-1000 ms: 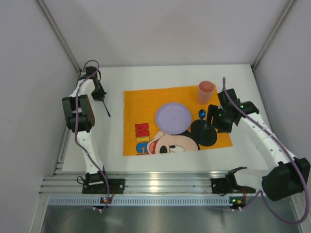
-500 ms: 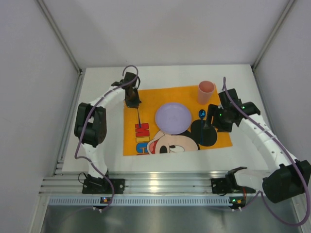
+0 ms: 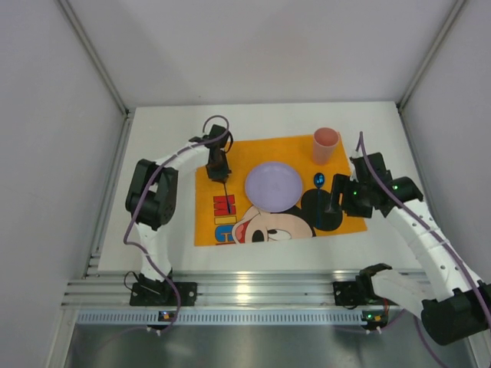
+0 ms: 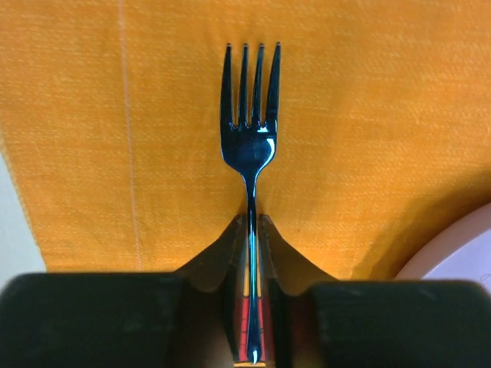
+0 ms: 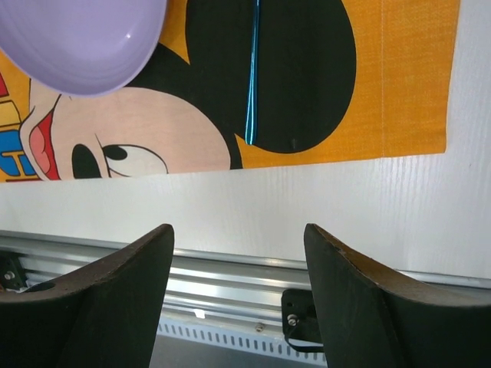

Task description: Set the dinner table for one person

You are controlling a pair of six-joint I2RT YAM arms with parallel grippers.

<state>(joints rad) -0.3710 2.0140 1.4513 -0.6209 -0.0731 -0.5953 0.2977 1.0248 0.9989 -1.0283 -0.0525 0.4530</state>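
A dark metal fork point(image 4: 250, 146) lies on the orange Mickey Mouse placemat point(image 3: 230, 153), left of the lilac plate point(image 3: 273, 185). My left gripper point(image 4: 251, 218) straddles its handle, and thin slits of mat show on both sides of the handle, so the jaws stand slightly open. From above, the left gripper point(image 3: 219, 175) sits at the mat's far left part. A blue spoon point(image 3: 319, 181) rests right of the plate, its handle point(image 5: 253, 77) on Mickey's black ear. My right gripper point(image 5: 239, 230) hangs wide open and empty over the white dinner table point(image 3: 169, 130).
A pink cup point(image 3: 325, 146) stands upright at the mat's far right corner. The aluminium rail point(image 3: 245, 290) with both arm bases runs along the near edge. Grey walls close the table on the left, right and back.
The left arm swung from the table's left side onto the placemat with the fork and its jaws have loosened slightly. The right arm drew back a little toward the near right.
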